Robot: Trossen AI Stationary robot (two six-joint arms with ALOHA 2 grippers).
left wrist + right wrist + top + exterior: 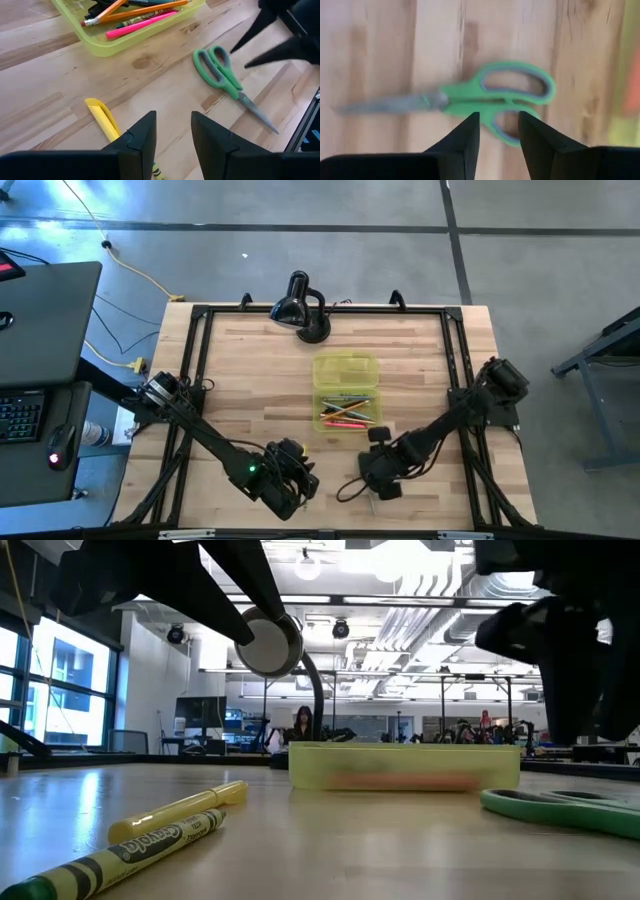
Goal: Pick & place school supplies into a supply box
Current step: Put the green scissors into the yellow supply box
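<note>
One box [345,390], lid swung out flat toward the top of the high view, tray toward the bottom, sitting at frame centre just below one black lamp [300,307]. Tray contents, counted in my left wrist view: one pink pen [142,25], two orange pencils [145,10], one with its eraser end toward the tray wall, and some dark items at the tray's top edge that I cannot separate; exact total in the tray cannot be told. Lid half holds nothing that I can see in the high view. Outside the box, on the bare wood table [250,370]: one pair of green-handled scissors [222,75], lying flat and closed, handles toward the box, blades pointing to the lower right of the left wrist frame; one yellow highlighter [180,808]; one green crayon [120,860] beside it in the lower left of the low view. My right gripper [499,131] hangs directly above the scissors' handles, fingers spread with a clear gap, pinching nothing. My left gripper [173,131] sits lower centre of the high view, over the highlighter, fingers likewise apart and holding nothing.
</note>
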